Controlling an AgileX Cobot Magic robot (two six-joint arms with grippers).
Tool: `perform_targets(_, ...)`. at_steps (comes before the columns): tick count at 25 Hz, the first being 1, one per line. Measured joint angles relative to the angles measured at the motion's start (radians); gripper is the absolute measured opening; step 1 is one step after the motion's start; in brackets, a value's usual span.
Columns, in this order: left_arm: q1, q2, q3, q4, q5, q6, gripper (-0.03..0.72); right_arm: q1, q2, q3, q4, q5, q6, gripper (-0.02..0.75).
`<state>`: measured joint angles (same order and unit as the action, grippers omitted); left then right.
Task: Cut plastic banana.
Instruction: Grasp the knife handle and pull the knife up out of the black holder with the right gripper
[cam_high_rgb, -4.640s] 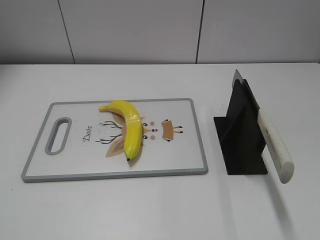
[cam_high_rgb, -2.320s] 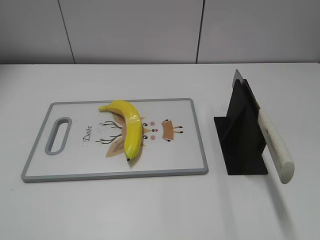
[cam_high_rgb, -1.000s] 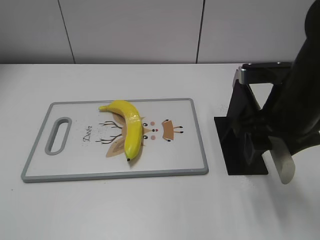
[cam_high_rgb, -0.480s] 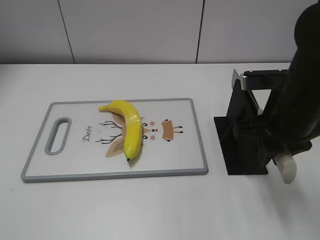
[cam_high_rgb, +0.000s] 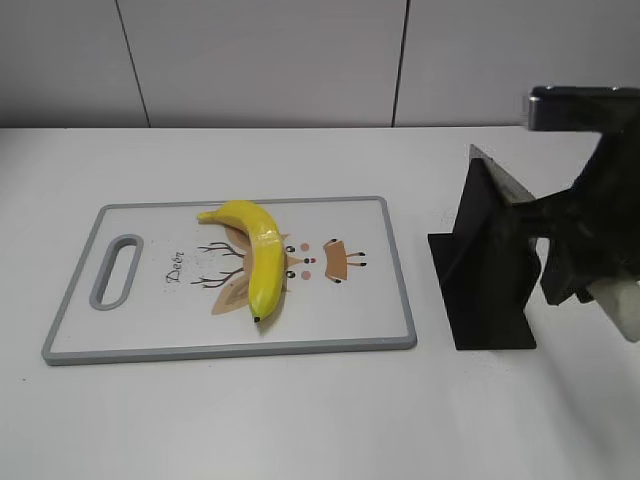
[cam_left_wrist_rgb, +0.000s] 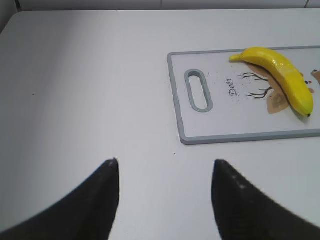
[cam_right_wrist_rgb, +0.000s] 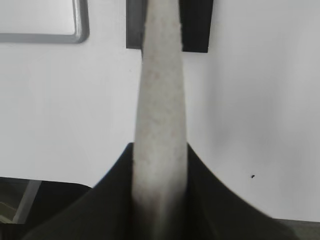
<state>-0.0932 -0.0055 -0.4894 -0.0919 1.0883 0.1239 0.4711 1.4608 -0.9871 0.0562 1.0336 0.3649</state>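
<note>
A yellow plastic banana (cam_high_rgb: 256, 255) lies on the grey-rimmed cutting board (cam_high_rgb: 395, 270), left of middle; it also shows in the left wrist view (cam_left_wrist_rgb: 280, 77). A knife with a white handle (cam_high_rgb: 618, 305) sits with its blade in the black stand (cam_high_rgb: 485, 270). My right gripper (cam_high_rgb: 580, 275) is shut on the knife handle (cam_right_wrist_rgb: 160, 110), its fingers pressing both sides. My left gripper (cam_left_wrist_rgb: 165, 167) is open and empty over bare table, left of the board (cam_left_wrist_rgb: 186, 130); it does not show in the exterior view.
The white table runs back to a pale panelled wall. The stand's black base (cam_high_rgb: 490, 335) lies flat just right of the board. A handle slot (cam_high_rgb: 117, 270) is at the board's left end.
My right arm came in from the right and closed on the knife handle. The knife has since moved up and to the right along the stand. Banana and board are unmoved.
</note>
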Motion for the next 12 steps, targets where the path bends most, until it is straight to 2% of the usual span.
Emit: perform_targets(12, 0.000, 0.000, 0.000, 0.000, 0.000, 0.000, 0.553, 0.001, -0.209, -0.045, -0.048, 0.025, 0.031, 0.173)
